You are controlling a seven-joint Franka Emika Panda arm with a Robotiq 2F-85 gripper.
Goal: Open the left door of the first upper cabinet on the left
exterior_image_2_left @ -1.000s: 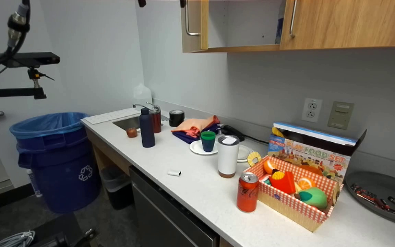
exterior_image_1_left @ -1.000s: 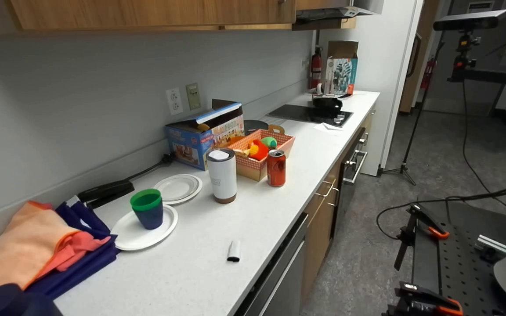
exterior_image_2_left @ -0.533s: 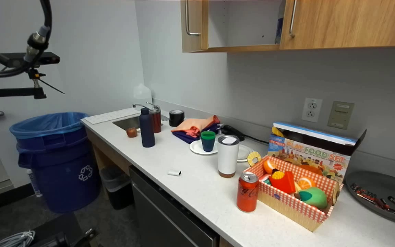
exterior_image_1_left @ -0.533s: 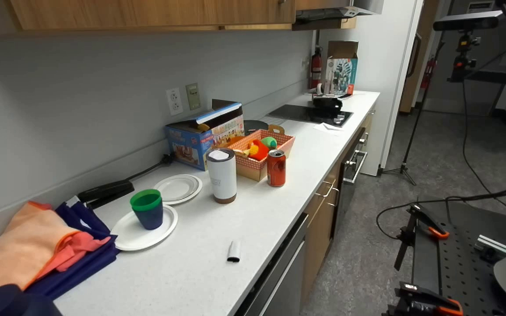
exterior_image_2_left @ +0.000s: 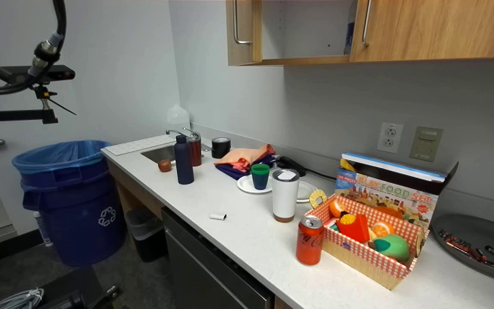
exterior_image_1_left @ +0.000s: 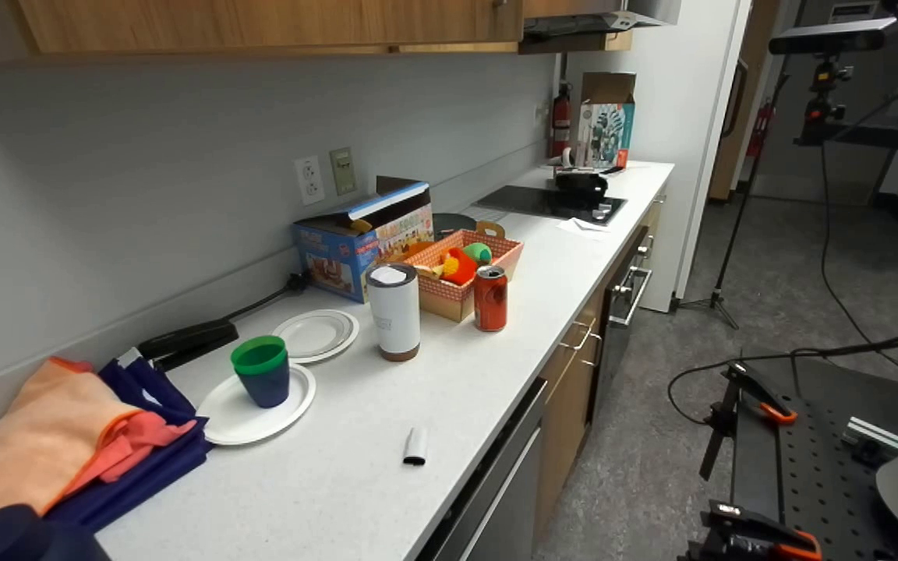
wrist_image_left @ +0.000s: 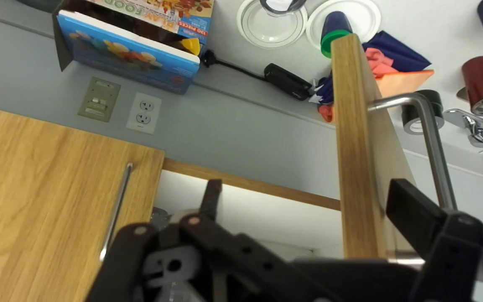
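The first upper cabinet point(exterior_image_2_left: 435, 30) has honey-brown fronts with silver handles. It also shows in an exterior view point(exterior_image_1_left: 262, 23) and the wrist view point(wrist_image_left: 36, 188). Its left door point(exterior_image_2_left: 257, 32) stands partly open, showing the white inside. In the wrist view, which is upside down, this door point(wrist_image_left: 350, 147) is seen edge-on, with its silver handle point(wrist_image_left: 432, 142) on the outer face. My gripper point(wrist_image_left: 308, 193) is open astride the door. One finger is on the inner side before the opening. The other is between the outer face and the handle bar. The exterior views do not show the gripper.
Below, the counter point(exterior_image_2_left: 247, 240) holds a white tumbler point(exterior_image_2_left: 285, 195), a soda can point(exterior_image_2_left: 310, 240), a checkered basket point(exterior_image_2_left: 358, 257), a play food box point(exterior_image_2_left: 384, 189), a dark bottle point(exterior_image_2_left: 183, 161) and cloths point(exterior_image_2_left: 247, 159). A closed right door with a handle point(wrist_image_left: 118, 205) adjoins the opening.
Two dark fingertips at the top of an exterior view one second ago are gone. The arm's cable has shifted right and lower there. The left door's edge sits very slightly farther right.
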